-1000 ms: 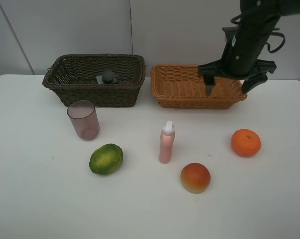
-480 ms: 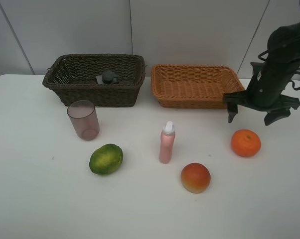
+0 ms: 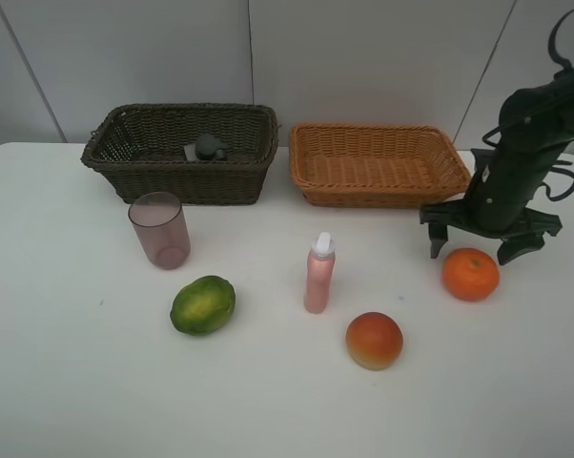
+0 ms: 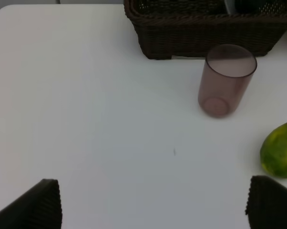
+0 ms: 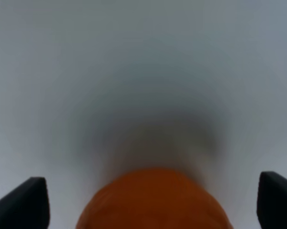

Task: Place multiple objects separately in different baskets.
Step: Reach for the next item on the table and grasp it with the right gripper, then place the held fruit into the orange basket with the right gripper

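My right gripper is open, low over the table just behind the orange; the orange fills the space between its fingertips in the right wrist view. The red-orange fruit, pink bottle, green fruit and pink-mauve cup stand on the table. The dark bottle lies in the dark brown basket. The tan basket holds nothing. My left gripper is open over bare table, near the cup and green fruit.
The white table's back edge meets a grey wall right behind the baskets. The dark basket's front wall shows in the left wrist view.
My right gripper has moved from above the tan basket to the right and down, and now sits low just behind the orange. The objects have not moved.
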